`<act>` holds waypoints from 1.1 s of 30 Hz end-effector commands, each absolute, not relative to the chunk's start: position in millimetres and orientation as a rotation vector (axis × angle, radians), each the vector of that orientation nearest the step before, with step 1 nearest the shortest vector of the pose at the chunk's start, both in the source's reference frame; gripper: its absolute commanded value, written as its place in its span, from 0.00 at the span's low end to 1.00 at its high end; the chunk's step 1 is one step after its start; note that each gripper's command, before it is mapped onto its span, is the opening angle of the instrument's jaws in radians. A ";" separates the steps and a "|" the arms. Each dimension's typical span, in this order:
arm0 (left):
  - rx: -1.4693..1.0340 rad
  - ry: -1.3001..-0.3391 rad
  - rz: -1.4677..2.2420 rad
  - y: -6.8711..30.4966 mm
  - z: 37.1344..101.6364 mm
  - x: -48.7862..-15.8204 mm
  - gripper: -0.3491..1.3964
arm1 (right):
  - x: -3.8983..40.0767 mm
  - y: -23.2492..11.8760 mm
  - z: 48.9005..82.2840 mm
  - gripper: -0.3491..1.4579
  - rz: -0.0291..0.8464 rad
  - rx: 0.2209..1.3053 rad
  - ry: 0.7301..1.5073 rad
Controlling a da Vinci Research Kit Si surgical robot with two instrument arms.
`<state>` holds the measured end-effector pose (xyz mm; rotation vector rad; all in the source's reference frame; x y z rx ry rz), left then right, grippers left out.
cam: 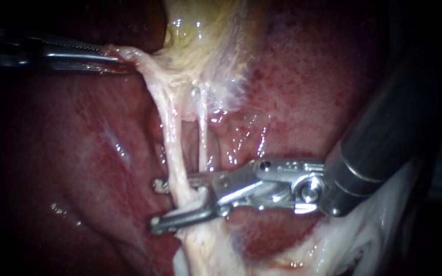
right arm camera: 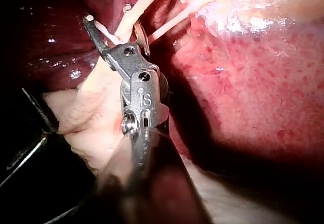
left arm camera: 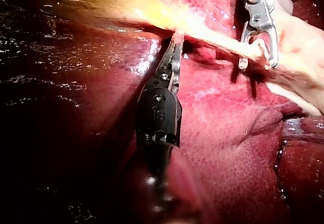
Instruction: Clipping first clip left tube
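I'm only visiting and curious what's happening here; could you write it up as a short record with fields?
Left instrument: shut on pale tissue, holding it taut
Right instrument: open, astride the left tube
Right tube: thinner, not held
Clip on either tube: none seen
Liver: dark red, behind the tubes

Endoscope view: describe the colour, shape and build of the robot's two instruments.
The left instrument is slim, shiny silver metal with a toothed edge. The right instrument has a dark round shaft, pale rings, and a bright steel hinged end with pins.
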<state>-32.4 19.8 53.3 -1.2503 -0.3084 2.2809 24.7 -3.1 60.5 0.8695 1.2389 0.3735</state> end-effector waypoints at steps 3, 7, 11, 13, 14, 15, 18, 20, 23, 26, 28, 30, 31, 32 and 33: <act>-1.251 -0.308 2.281 19.8 53.3 -32.3 0.00 | 24.9 -3.1 58.8 0.45 0.371 0.877 1.240; -1.251 -0.308 2.281 19.8 53.3 -32.3 0.00 | 24.9 -2.9 57.0 0.44 0.372 0.886 1.242; -1.251 -0.308 2.281 19.8 53.3 -32.3 0.00 | 24.6 -2.5 56.1 0.41 0.371 0.890 1.231; -1.251 -0.308 2.281 19.8 53.3 -32.3 0.00 | 24.4 -2.4 56.1 0.41 0.367 0.887 1.208; -1.251 -0.308 2.281 19.8 53.4 -32.3 0.00 | 24.4 -2.3 56.2 0.40 0.365 0.886 1.199; -1.251 -0.308 2.281 19.8 53.4 -32.3 0.00 | 24.3 -2.3 56.3 0.40 0.364 0.885 1.193; -1.251 -0.308 2.281 19.8 53.4 -32.3 0.00 | 24.2 -2.2 56.4 0.36 0.363 0.885 1.190; -1.251 -0.308 2.281 19.8 53.4 -32.3 0.00 | 24.1 -2.2 56.4 0.34 0.362 0.885 1.190; -1.251 -0.308 2.281 19.8 53.4 -32.3 0.00 | 23.9 -2.3 56.4 0.29 0.360 0.885 1.184; -1.251 -0.308 2.281 19.8 53.4 -32.3 0.00 | 23.8 -2.3 56.4 0.24 0.358 0.885 1.181; -1.251 -0.308 2.281 19.8 53.5 -32.3 0.00 | 23.7 -2.3 56.4 0.19 0.358 0.886 1.182; -1.251 -0.308 2.281 19.8 53.5 -32.3 0.00 | 23.6 -2.3 56.4 0.11 0.357 0.886 1.182; -1.251 -0.308 2.281 19.8 53.5 -32.3 0.00 | 23.5 -2.3 56.4 0.05 0.356 0.887 1.182; -1.251 -0.308 2.281 19.8 53.5 -32.3 0.00 | 23.4 -2.3 56.4 0.02 0.356 0.887 1.182; -1.251 -0.308 2.281 19.8 53.5 -32.3 0.00 | 23.4 -2.3 56.3 0.00 0.356 0.887 1.182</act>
